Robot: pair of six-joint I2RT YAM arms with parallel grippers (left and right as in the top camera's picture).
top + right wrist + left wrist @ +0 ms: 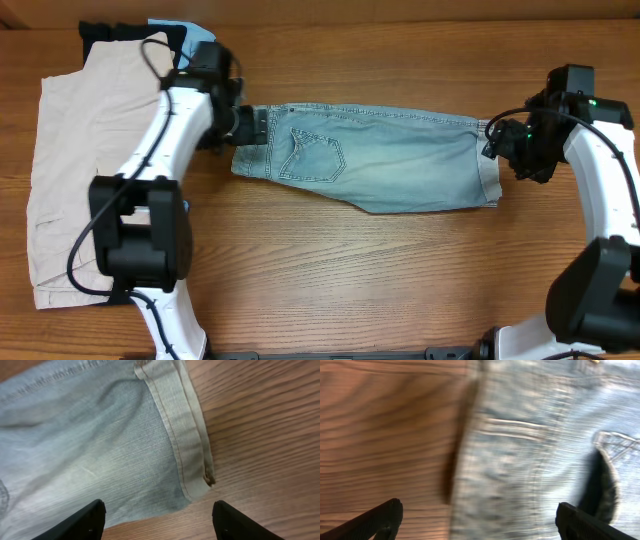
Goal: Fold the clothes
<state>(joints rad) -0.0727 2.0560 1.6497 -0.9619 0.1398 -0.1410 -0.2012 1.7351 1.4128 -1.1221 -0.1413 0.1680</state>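
Wide apart and empty, the left fingers [380,519] hover over the waistband edge of the faded light-blue denim shorts [390,160]. The right fingers [87,519] are less wide and closing, gripping nothing, above the stitched hem [185,435] at the opposite end. The shorts lie flat, stretched lengthwise across the wooden worktop [400,290]. A pinch at both ends looks likely. Each pair should drop straight and catch every layer at the edge, or the fold will drag crooked. Room? Plenty of bare wood on the robot's side of the denim. Beyond its waistband end, though, the beige cargo shorts [70,170] lie close, with a black garment [105,35] and a bright-blue garment [190,30] behind them — so bring hem toward waist, no further.
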